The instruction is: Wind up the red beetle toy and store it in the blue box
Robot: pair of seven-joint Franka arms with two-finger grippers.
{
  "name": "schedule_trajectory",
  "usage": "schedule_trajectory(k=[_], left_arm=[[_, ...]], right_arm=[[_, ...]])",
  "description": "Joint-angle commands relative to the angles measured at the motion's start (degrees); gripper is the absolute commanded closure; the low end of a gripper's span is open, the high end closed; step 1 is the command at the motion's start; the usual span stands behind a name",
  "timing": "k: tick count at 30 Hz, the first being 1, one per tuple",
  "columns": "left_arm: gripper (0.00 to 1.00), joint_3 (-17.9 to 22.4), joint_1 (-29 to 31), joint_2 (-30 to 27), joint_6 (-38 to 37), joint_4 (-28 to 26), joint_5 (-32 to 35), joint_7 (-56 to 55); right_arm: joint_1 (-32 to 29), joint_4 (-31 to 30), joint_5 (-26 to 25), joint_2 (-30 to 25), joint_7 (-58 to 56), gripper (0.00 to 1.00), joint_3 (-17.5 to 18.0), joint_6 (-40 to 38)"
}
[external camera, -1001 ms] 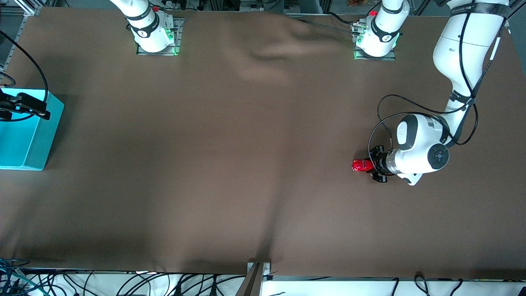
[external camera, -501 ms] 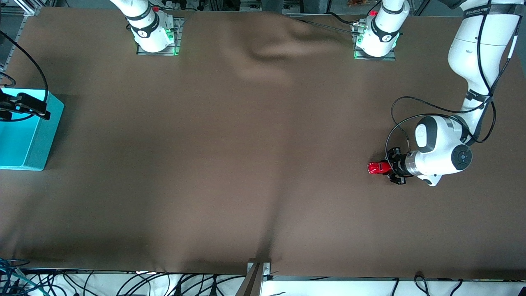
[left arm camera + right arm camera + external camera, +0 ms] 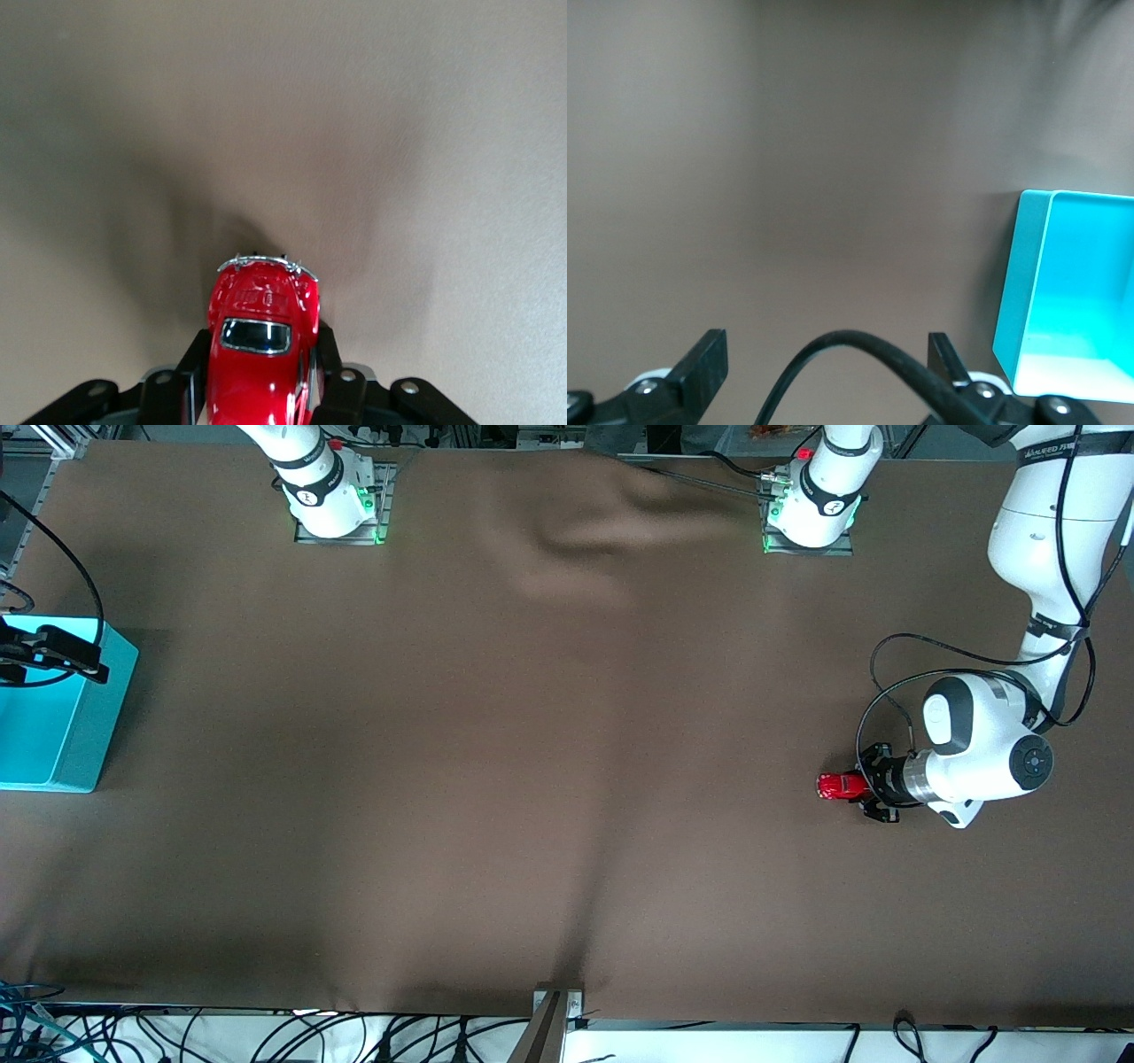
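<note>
The red beetle toy (image 3: 842,786) sits low on the brown cloth-covered surface (image 3: 549,779) toward the left arm's end, clamped between the fingers of the left gripper (image 3: 858,786). The gripper lies nearly level with the cloth, the toy's rear pointing away from the wrist toward the middle of the surface. In the left wrist view the toy (image 3: 262,347) fills the gap between the two black fingers (image 3: 197,367), which press its flanks on either side; a glossy rounded roof, a small dark window and a thin chrome bumper show there, detail the front view does not give. Whether its wheels touch the cloth cannot be told.

The cloth is matte and smooth here, with soft folds and a raised wrinkle nearer the robots' bases.

Well apart, at the right arm's end of the surface, stands the blue box (image 3: 55,717), a turquoise, open-topped rectangular bin with plain smooth walls. The right gripper (image 3: 35,657) waits over the box's rim, its fingers spread apart and holding nothing. The right wrist view shows those black fingers (image 3: 702,361) with a dark cable (image 3: 859,367) looping between them, and one corner of the box (image 3: 1028,292) with its bright inner walls, which the front view shows only partly.
</note>
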Motion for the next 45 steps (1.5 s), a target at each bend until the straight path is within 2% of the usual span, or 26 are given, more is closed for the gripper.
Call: schedule_trajectory(k=[1, 37, 41, 43, 45], left_arm=[[1.00, 0.82, 0.13, 2.77, 0.55, 1.64, 3.18, 4.65], [1.00, 3.28, 3.03, 3.21, 0.55, 2.69, 4.06, 9.83], [0.80, 3.28, 3.30, 3.21, 0.47, 3.75, 4.06, 9.75], [0.63, 3.28, 3.30, 3.21, 0.38, 3.92, 3.98, 9.66], [0.58, 3.28, 3.30, 3.21, 0.38, 4.53, 3.98, 9.40]], right_arm=[[-0.53, 1.29, 1.23, 0.59, -0.95, 0.00, 0.12, -0.23], [-0.53, 1.29, 1.23, 0.59, -0.95, 0.00, 0.12, -0.23], [-0.53, 1.29, 1.23, 0.59, -0.95, 0.00, 0.12, -0.06], [-0.53, 1.29, 1.23, 0.59, -0.95, 0.00, 0.12, 0.12], [-0.53, 1.29, 1.23, 0.59, -0.95, 0.00, 0.12, 0.12]])
